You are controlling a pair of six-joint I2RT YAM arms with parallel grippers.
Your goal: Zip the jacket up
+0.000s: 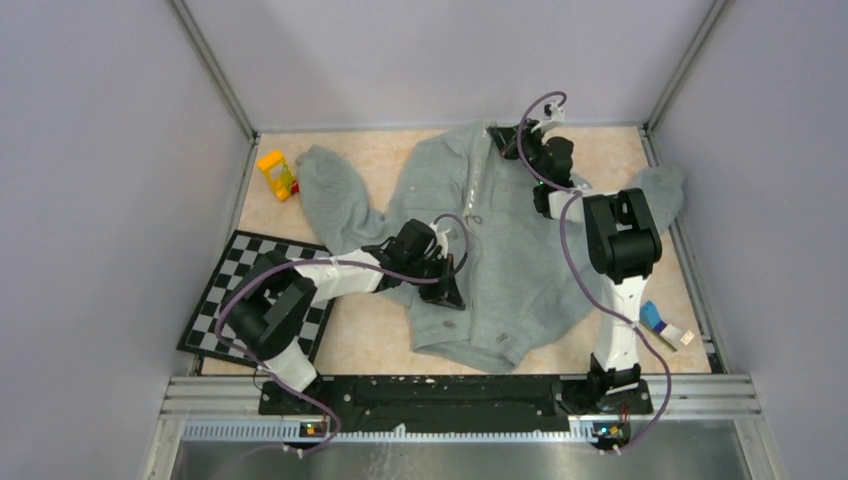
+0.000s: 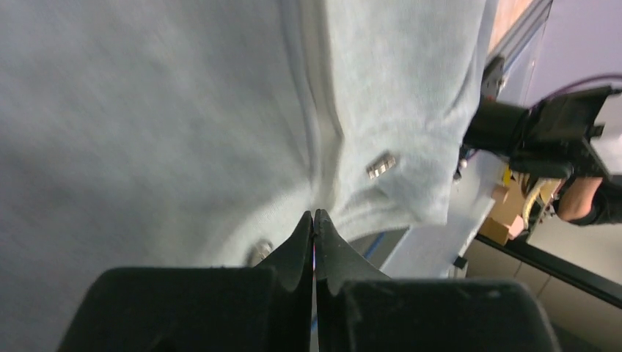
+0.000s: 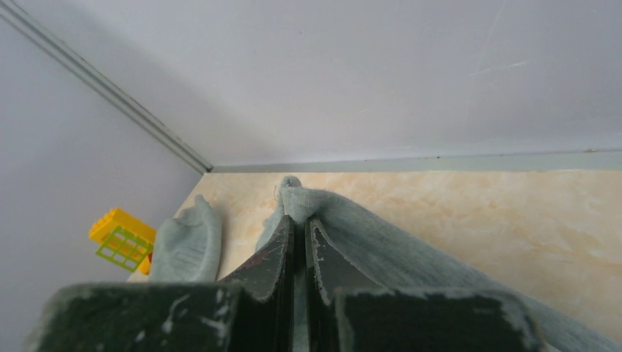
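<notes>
- jacket: flat at table ctr, collar at 12 o'clock, hem at 6.
- L gripper: fingers pressed together, empty, above jacket front.
- R gripper: nipping collar edge, 12 o'clock.
- yellow toy: 10 o'clock.

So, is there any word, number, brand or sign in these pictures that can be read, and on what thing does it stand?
No text can be read anywhere.
Metal tag on the jacket: blurred, no letters visible.
Blue and white item: too small to read.
Yellow toy and chessboard: no print visible.
</notes>
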